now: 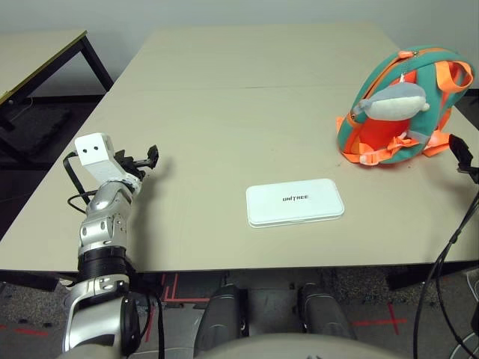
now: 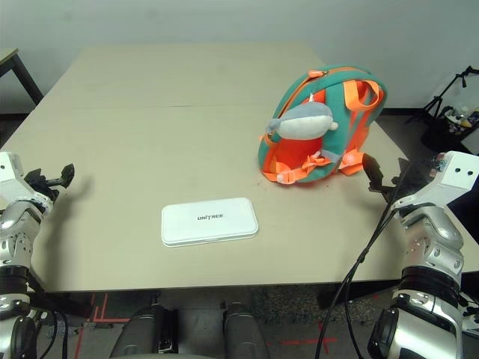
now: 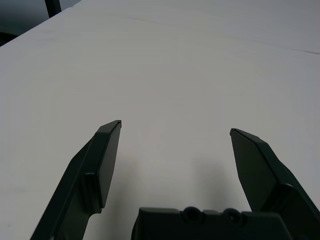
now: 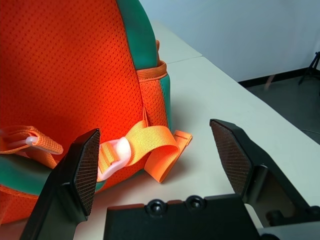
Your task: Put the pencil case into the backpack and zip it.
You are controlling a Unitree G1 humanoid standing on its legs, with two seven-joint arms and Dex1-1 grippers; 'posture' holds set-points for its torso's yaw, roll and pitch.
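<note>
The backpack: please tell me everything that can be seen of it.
The backpack is small and rounded, teal with an orange mesh back panel, orange straps and orange zipper trim. A grey-white plush shark hangs on it. It stands upright on the table, on the robot's right, straps facing the robot. The zipper's state cannot be told. The open right end effector points at a lower strap loop without touching it. The pencil case lies apart.

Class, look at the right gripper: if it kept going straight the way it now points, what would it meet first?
Most likely the backpack. The open right gripper points at its lower orange side, where a looped orange strap with a pale buckle lies on the table. The strap would probably be touched first, though depth is hard to judge.
</note>
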